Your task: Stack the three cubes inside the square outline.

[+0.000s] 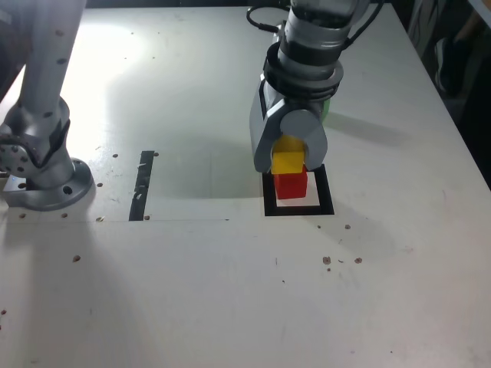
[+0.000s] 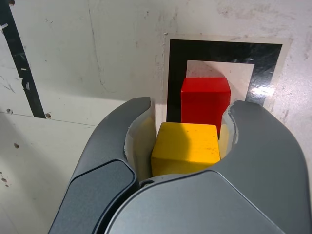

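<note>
Both of our grey curved fingers (image 1: 263, 146) bracket the small matte yellow cube (image 1: 288, 162) in the exterior view, and the gripper (image 1: 289, 157) hangs straight down from the arm over the thick black square outline with its white centre (image 1: 298, 208). We see the yellow cube held above the small matte red cube (image 1: 291, 185), which stands inside the outline on the white centre. Behind the gripper, toward the exterior view's right, a sliver of the green cube (image 1: 327, 110) peeks out, mostly hidden by our wrist, well apart from the outline. On the worn white tabletop (image 1: 230, 291) a thin black strip of tape (image 1: 143, 185) lies off to the exterior view's left of the outline, and farther left stands the arm's grey round base (image 1: 46, 180). Turning to the wrist view, we find the yellow cube (image 2: 186, 148) between our two fingers (image 2: 265, 146), the gripper (image 2: 187, 141) closed around it: one finger's pale inner pad lies against one side face, while on the other side a narrow pale strip shows beside the cube. The red cube (image 2: 205, 102) shows just beyond the yellow one, partly covered by it, within the white centre of the square outline (image 2: 175, 68). The tape strip (image 2: 22, 63) runs along the tabletop (image 2: 97, 53) off to one side.
</note>
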Motion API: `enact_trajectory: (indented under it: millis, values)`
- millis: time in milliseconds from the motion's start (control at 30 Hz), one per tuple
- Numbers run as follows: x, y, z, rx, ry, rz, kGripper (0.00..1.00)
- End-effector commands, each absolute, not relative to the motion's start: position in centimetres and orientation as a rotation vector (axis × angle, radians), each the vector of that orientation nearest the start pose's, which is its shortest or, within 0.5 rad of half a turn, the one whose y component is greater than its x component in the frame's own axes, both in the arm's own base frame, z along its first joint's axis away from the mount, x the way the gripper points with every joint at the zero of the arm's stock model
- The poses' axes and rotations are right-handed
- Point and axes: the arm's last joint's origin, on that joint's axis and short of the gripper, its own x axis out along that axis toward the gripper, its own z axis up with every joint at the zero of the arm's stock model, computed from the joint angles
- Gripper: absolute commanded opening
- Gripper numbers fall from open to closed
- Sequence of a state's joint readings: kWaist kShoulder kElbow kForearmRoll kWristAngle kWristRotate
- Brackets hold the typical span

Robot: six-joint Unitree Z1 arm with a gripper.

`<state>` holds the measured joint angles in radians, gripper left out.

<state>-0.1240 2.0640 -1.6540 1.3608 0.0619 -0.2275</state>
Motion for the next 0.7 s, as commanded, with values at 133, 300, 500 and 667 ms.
enact_trajectory:
  millis: [133,300,500,667]
  values:
    - [36.5,-4.0,25.6,-0.008,1.754,0.167,0.22]
    - [36.7,-3.8,25.4,-0.019,1.733,0.172,0.22]
    - [36.8,-3.4,24.8,-0.034,1.715,0.194,0.22]
    - [36.7,-3.1,24.6,-0.043,1.72,0.212,0.22]
